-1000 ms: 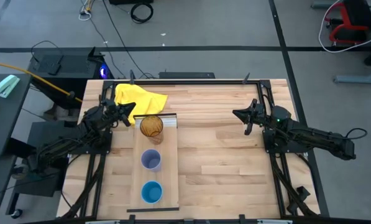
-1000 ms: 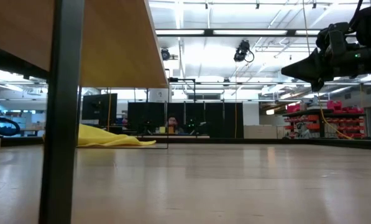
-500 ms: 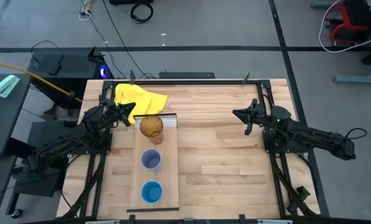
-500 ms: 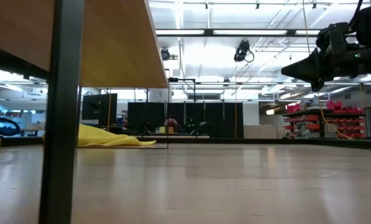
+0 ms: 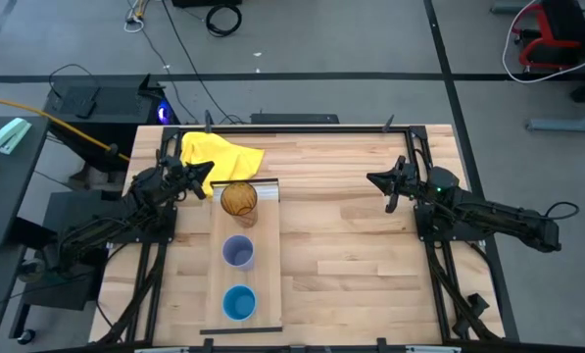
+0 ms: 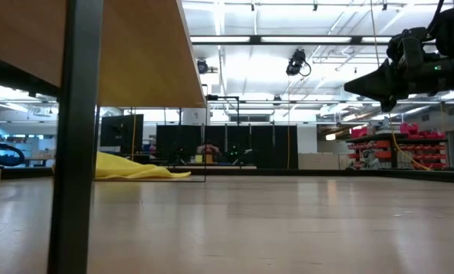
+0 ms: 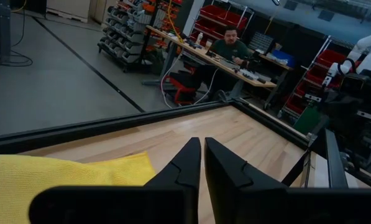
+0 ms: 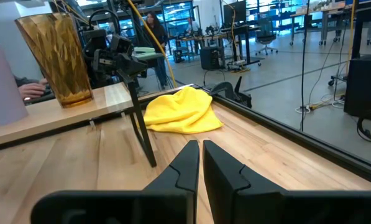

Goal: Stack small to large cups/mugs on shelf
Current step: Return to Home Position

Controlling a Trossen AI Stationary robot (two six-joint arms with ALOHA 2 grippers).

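Both left claw [image 5: 207, 184] and right claw [image 5: 373, 179] sit closed, empty; low view hides the cups [image 5: 238, 252].

Quick headcount: three cups total, so one amber cup [image 5: 239, 200], one lavender cup [image 5: 237, 252], one blue cup [image 5: 238, 302]. One shelf [image 5: 268, 277], one yellow cloth [image 5: 219, 155], one desk [image 5: 351, 265], and two claws, left claw [image 5: 204, 184] and right claw [image 5: 378, 182]

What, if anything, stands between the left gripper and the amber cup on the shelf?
Nothing visible does. The left gripper, shut, sits just beside the amber cup at the ridged end of the shelf, only air between them. The yellow cloth lies below that line, under the gripper. The right gripper waits across the table.
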